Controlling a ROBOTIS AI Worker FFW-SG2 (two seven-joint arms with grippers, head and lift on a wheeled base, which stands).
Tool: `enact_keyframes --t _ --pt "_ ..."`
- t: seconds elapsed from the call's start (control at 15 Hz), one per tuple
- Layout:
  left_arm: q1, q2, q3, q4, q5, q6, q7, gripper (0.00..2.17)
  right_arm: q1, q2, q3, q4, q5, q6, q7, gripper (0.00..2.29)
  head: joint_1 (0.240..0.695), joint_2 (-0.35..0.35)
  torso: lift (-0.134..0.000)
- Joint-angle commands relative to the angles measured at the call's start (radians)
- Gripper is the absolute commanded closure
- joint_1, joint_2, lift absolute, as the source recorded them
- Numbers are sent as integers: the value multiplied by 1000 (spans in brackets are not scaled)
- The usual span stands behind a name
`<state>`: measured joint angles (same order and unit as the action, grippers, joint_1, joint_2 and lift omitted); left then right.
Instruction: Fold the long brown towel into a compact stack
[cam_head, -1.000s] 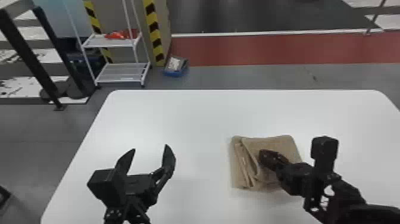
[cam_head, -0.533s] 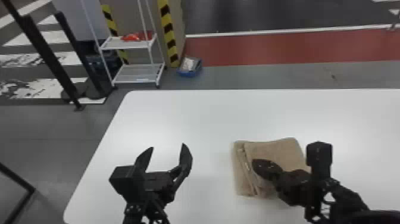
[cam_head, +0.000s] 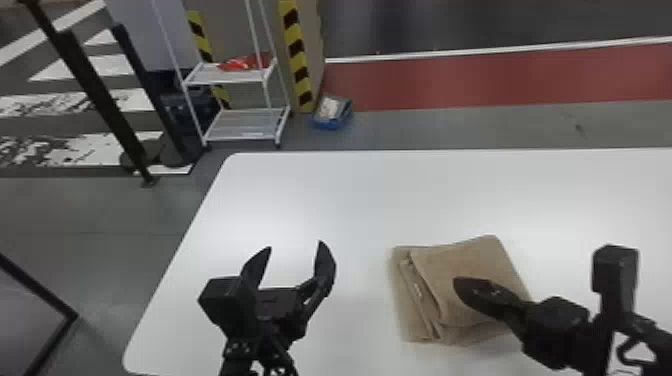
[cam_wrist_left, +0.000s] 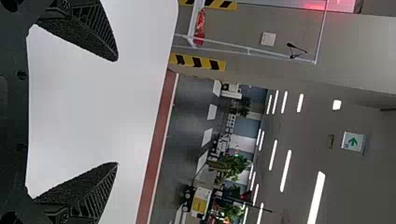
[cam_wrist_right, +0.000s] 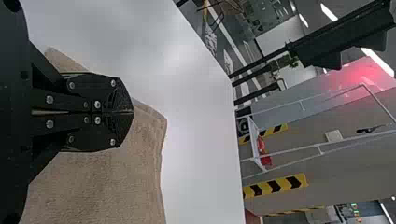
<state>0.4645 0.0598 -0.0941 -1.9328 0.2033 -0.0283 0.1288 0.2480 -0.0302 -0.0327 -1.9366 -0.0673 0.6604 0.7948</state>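
One towel (cam_head: 470, 260): lay folded in layers on the desk (cam_head: 350, 200).
Right gripper (cam_wrist_right: 132, 112): had drawn back from the layered edge, fingers together over towel.
Left gripper (cam_head: 295, 245): waited aside, fingers apart.
Fold: probably needed only squaring.

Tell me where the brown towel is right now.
In the head view, the brown towel lies folded on the white table, right of the open left hand.

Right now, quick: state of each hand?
Left hand: open, empty.
Right hand: closed, over the towel; can't tell if any cloth is pinched.
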Motion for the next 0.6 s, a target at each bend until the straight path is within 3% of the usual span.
enact_keyframes --t 0.0,0.27,0.4,0.53 --pt "-3 2 -1 0 1 0 0 80 62 -45 -85 -113 -6 140 34 2017 695 163 -91" --pt "-3 3 -1 2 5 0 0 80 109 -109 -184 -150 7 195 96 2017 695 68 -91" --pt "-4 3 -1 5 5 0 0 80 71 -117 -173 -116 41 232 95 2017 695 39 -91" --pt "-3 5 -3 2 5 0 -1 80 -7 -117 -108 -47 95 290 90 2017 695 12 -91"
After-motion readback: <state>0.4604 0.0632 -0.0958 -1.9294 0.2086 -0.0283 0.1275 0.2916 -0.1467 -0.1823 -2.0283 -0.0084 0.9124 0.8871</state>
